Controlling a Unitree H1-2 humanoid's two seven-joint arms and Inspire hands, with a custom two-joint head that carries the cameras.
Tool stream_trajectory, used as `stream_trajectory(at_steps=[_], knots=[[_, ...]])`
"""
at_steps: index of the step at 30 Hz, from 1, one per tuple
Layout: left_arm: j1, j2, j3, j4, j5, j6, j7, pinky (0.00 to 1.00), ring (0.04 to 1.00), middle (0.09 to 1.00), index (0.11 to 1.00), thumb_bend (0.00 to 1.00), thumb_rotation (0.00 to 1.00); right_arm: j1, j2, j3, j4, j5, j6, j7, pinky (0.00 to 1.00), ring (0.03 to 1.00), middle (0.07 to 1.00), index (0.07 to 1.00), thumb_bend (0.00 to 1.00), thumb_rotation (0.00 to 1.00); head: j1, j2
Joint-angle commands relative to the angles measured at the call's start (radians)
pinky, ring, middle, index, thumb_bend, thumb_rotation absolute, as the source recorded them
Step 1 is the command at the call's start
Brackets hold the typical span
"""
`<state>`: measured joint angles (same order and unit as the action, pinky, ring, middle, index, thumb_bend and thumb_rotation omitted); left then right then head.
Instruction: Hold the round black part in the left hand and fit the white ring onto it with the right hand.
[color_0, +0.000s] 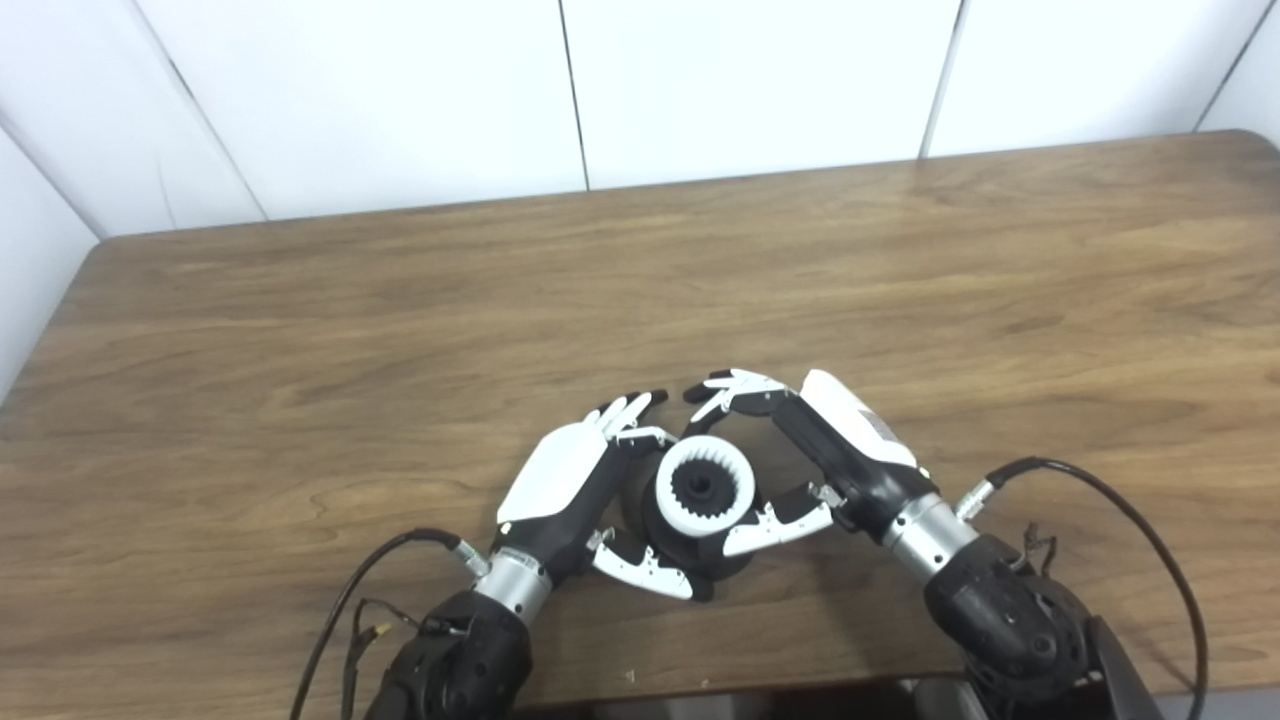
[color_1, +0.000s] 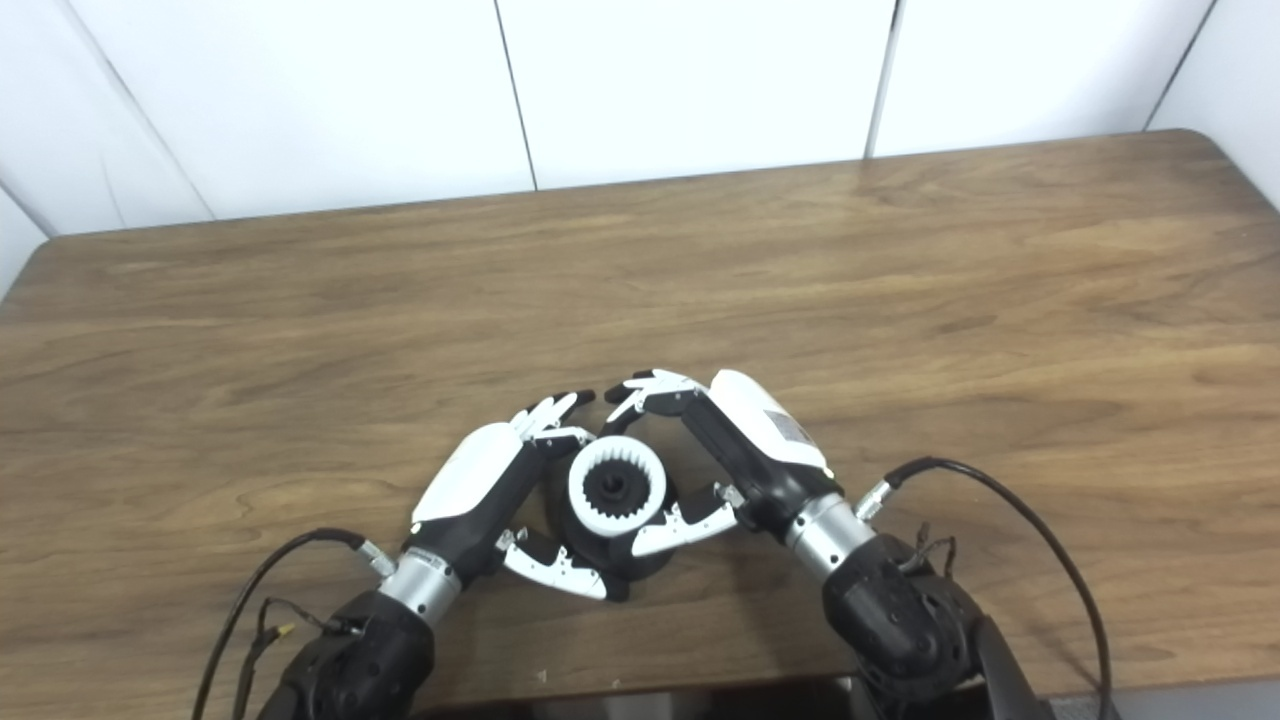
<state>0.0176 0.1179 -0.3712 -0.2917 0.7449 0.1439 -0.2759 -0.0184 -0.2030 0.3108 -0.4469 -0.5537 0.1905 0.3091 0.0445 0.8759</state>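
Observation:
The round black part (color_0: 700, 556) stands on the table near the front edge, with a toothed black hub in its middle. The white ring (color_0: 662, 487) sits on top of it, around the hub. My left hand (color_0: 560, 480) cups the black part from the left, thumb low at the front and fingers curled round the far side. My right hand (color_0: 850, 440) comes in from the right; its thumb (color_0: 775, 527) rests against the ring's lower right edge and its fingers (color_0: 735, 388) arch over the far side. The fingertips of both hands nearly meet behind the part.
The wooden table (color_0: 900, 280) stretches back to a white panelled wall. Its front edge (color_0: 800, 685) runs just below my wrists. Black cables loop out from both forearms, one at the left (color_0: 345, 600) and one at the right (color_0: 1150, 530).

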Motion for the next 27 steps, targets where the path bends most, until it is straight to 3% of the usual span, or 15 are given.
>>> stream_trajectory(at_steps=[1,14,21,22,24,27], knots=[[-0.026,-0.002,-0.007,-0.034,-0.001,-0.019,0.012,1.00,1.000,0.985,0.583,0.98,0.25,-0.037,0.006,-0.015,-0.010,-0.006,-0.026,-0.026,0.83,0.902,0.807,0.481,0.52,0.14,0.000,0.001],[-0.028,0.000,-0.006,-0.041,0.000,-0.010,0.006,1.00,1.000,0.982,0.582,0.98,0.26,-0.020,-0.015,-0.014,0.017,-0.025,-0.028,-0.015,0.82,0.888,0.805,0.483,0.52,0.15,0.001,0.005],[-0.029,0.001,-0.006,-0.037,-0.001,-0.011,0.008,1.00,1.000,0.984,0.583,0.98,0.26,-0.035,-0.061,0.003,-0.002,-0.033,0.027,0.063,0.86,0.925,0.868,0.497,0.52,0.17,-0.002,0.005],[-0.029,0.002,-0.006,-0.037,-0.002,-0.012,0.008,1.00,1.000,0.985,0.583,0.98,0.26,-0.037,-0.066,0.004,-0.005,-0.031,0.035,0.073,0.88,0.937,0.887,0.627,0.67,0.30,-0.002,0.005],[-0.030,0.002,-0.006,-0.036,-0.003,-0.011,0.010,1.00,1.000,0.986,0.581,0.98,0.26,-0.045,-0.082,0.010,-0.017,-0.031,0.059,0.107,0.91,0.959,0.934,0.806,0.85,0.47,-0.003,0.005],[-0.030,0.002,-0.006,-0.035,-0.002,-0.012,0.013,1.00,1.000,0.985,0.579,0.98,0.27,-0.053,-0.099,0.017,-0.027,-0.032,0.079,0.141,0.91,0.969,0.963,0.864,0.90,0.51,-0.003,0.006]])
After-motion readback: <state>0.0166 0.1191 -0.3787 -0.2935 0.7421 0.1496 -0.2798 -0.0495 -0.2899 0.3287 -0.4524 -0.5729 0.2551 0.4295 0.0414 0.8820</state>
